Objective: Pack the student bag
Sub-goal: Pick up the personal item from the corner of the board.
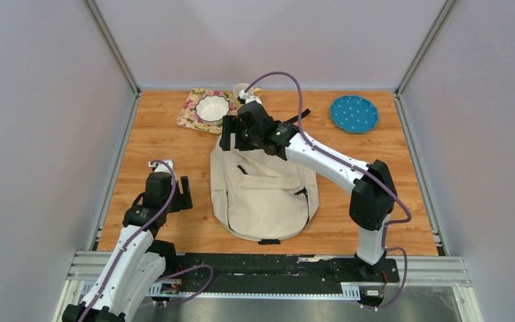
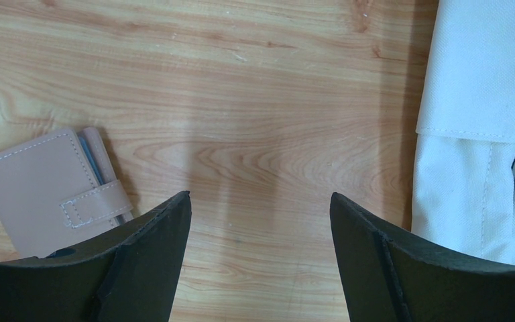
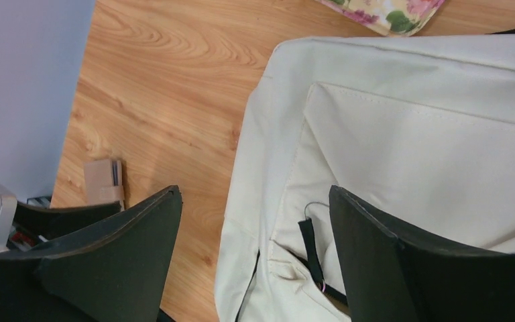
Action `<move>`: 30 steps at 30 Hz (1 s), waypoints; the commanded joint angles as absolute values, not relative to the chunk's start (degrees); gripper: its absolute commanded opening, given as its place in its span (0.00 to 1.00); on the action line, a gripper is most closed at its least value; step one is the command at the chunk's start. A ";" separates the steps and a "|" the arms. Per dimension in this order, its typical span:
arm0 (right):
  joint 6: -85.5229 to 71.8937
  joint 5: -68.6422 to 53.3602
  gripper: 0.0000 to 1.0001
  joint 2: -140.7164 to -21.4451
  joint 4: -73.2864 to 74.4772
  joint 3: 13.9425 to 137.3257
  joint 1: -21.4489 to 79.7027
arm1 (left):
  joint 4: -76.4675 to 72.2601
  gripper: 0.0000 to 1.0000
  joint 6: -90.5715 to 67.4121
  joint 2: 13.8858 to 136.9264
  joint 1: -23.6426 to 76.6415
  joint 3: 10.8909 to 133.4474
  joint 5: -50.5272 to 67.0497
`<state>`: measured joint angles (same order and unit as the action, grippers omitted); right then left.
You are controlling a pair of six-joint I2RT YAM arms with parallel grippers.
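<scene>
The student bag (image 1: 265, 194), a cream backpack, lies flat in the middle of the wooden table, front pocket up. My right gripper (image 1: 236, 137) hangs open over its far left corner. In the right wrist view the bag (image 3: 402, 127) fills the right side, and a black zipper pull (image 3: 312, 241) lies between my open right gripper's (image 3: 255, 190) fingers. My left gripper (image 1: 169, 194) stands open left of the bag, over bare wood. In the left wrist view it (image 2: 260, 196) holds nothing, with the bag's edge (image 2: 476, 134) to its right.
A tan snap-strap wallet (image 2: 47, 198) lies left of the left gripper, also visible as the wallet (image 3: 104, 180). At the back stand a white bowl (image 1: 212, 107) on a floral mat (image 1: 191, 114), a cup (image 1: 241, 90) and a blue dotted plate (image 1: 354, 113).
</scene>
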<state>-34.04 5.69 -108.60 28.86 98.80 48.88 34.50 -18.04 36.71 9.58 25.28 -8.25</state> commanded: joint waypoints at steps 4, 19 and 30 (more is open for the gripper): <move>-34.36 -2.55 0.84 -100.64 23.21 87.47 51.85 | 33.84 0.84 -16.27 39.10 4.77 30.92 -10.38; -36.74 -7.38 0.84 -93.08 22.15 75.50 58.62 | 39.20 0.84 -20.38 52.99 -27.95 37.62 -5.44; -37.61 -10.98 0.84 -91.93 20.75 73.39 58.71 | 32.96 0.84 -23.56 52.29 -36.12 29.79 -9.31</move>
